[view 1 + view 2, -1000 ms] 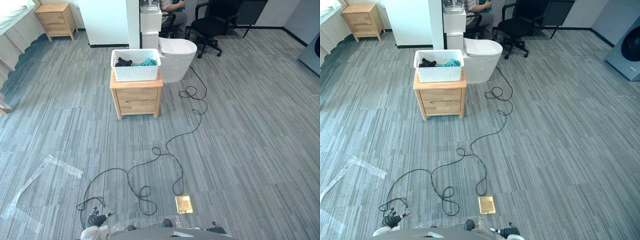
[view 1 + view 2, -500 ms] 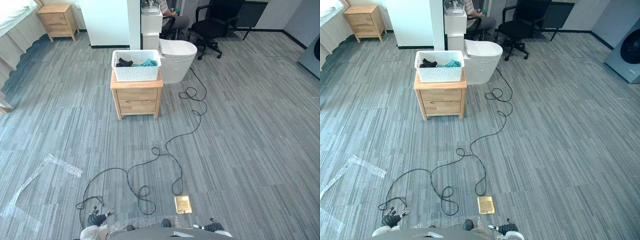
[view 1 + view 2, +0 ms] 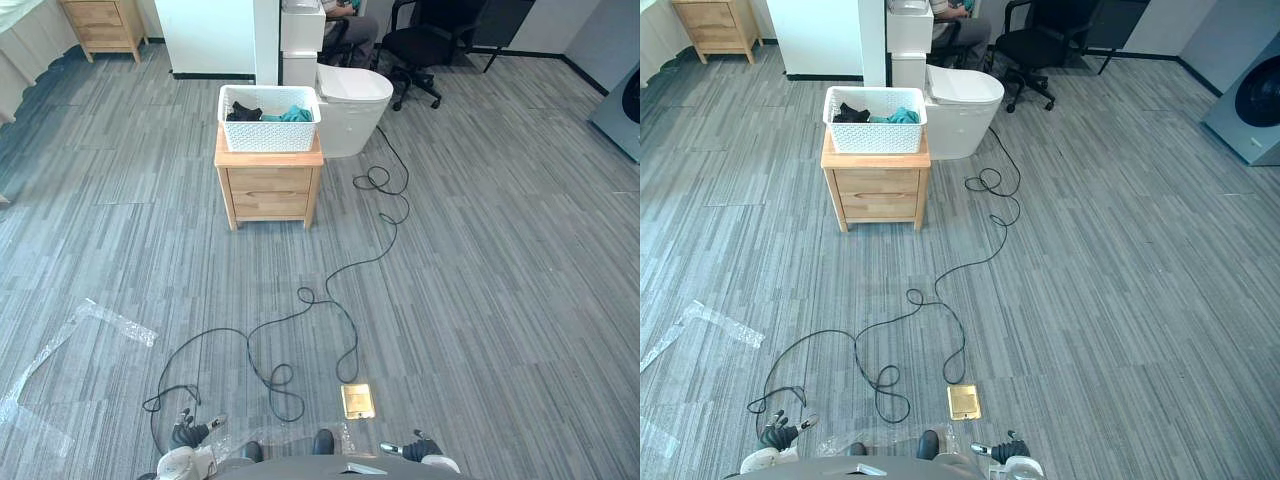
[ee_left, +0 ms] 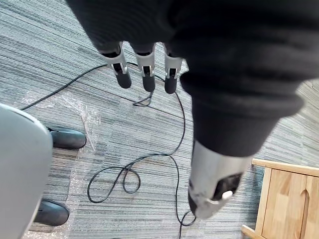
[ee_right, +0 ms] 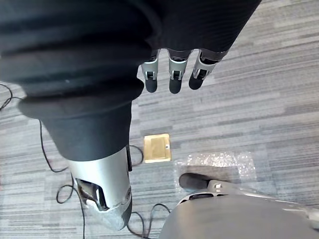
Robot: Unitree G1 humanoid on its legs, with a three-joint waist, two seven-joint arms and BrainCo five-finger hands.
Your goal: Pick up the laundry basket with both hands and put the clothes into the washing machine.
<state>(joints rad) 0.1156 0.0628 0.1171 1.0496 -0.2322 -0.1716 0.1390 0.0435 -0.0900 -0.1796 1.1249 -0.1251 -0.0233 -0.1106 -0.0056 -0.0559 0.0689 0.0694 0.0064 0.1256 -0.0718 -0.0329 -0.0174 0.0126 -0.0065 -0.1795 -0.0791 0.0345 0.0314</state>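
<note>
White basket (image 3: 269, 117) sits on top of a wooden nightstand (image 3: 268, 190), far across the floor from the robot. Inside it: black and teal clothes (image 3: 283, 115). Washing machine (image 3: 1250, 100) is at the far right, well apart from the basket. Left hand (image 4: 145, 69) and right hand (image 5: 172, 74) both hang low over the carpet, fingers loosely extended, nothing held or touched. Toilet (image 3: 352, 110) is just beside the nightstand, with an office chair (image 3: 425, 45) and a seated person (image 3: 350, 15) behind. Brass floor plate (image 3: 357, 400) and plastic film (image 3: 110, 322) lie on the floor between.
</note>
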